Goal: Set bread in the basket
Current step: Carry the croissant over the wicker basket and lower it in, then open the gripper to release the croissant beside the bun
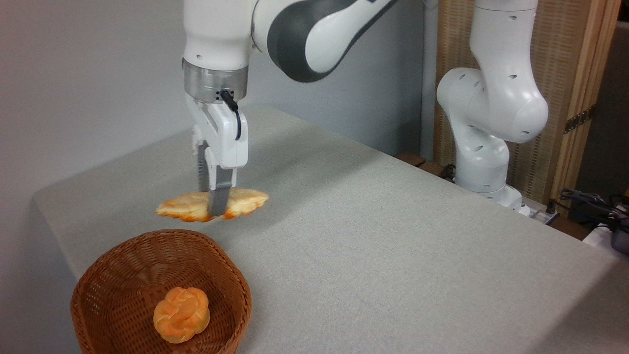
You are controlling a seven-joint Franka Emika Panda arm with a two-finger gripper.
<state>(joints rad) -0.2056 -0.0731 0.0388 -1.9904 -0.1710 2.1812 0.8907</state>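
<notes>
Gripper [212, 204] pinching braided loaf [244, 200] mid-length, left of frame centre, beyond wicker basket [123, 260] holding knotted bun [181, 314], lower left.

Orange knotted bun [181, 314]; grey table [393, 236]; wooden screen [575, 73].

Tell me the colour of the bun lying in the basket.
Orange, paler in its knotted folds: the bun shows best in the fixed camera view, inside the brown basket.

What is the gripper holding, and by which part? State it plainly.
The gripper holds the bread, clamped across its middle, both pointed ends free.
</notes>
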